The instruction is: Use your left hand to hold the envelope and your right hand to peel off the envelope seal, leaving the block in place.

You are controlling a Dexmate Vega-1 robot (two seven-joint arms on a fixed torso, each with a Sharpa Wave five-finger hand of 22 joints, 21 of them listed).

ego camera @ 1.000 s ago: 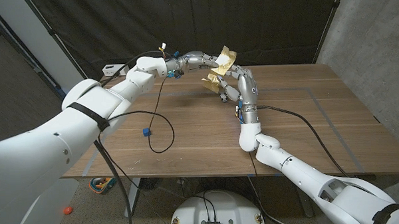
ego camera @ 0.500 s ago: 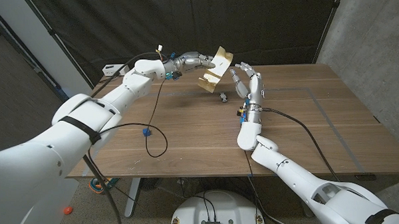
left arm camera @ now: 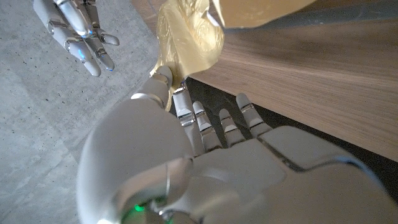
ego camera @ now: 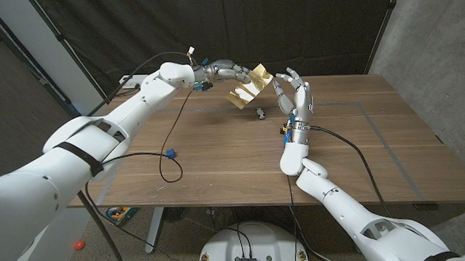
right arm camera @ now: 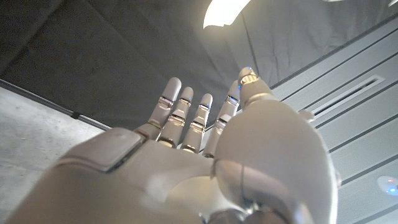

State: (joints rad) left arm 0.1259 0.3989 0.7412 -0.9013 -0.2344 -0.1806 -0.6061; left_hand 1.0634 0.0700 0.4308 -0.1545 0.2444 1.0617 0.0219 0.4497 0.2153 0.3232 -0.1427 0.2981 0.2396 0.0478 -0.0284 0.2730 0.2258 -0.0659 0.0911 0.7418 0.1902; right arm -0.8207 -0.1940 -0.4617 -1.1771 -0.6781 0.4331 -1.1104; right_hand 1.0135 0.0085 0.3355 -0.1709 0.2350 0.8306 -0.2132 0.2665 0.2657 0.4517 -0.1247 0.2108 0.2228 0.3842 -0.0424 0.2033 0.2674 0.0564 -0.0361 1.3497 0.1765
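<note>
Head view: we see our left hand (ego camera: 224, 69) holding the crumpled golden envelope (ego camera: 246, 89) up above the far part of the wooden counter (ego camera: 218, 158). Our right hand (ego camera: 292, 93) stands just beside the envelope, apart from it, fingers spread and grasping nothing. A small dark block (ego camera: 260, 112) lies on the counter under the envelope, between both hands. From the left wrist view, we see the envelope (left arm camera: 189, 37) pinched at our fingertips (left arm camera: 163, 76).

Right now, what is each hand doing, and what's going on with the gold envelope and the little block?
left hand: raised over the table, gripping the envelope.
right hand: fingers spread, empty, beside the envelope.
envelope: crumpled, held in the air.
block: lying on the table under the envelope.
table: wooden, bearing the block.
</note>
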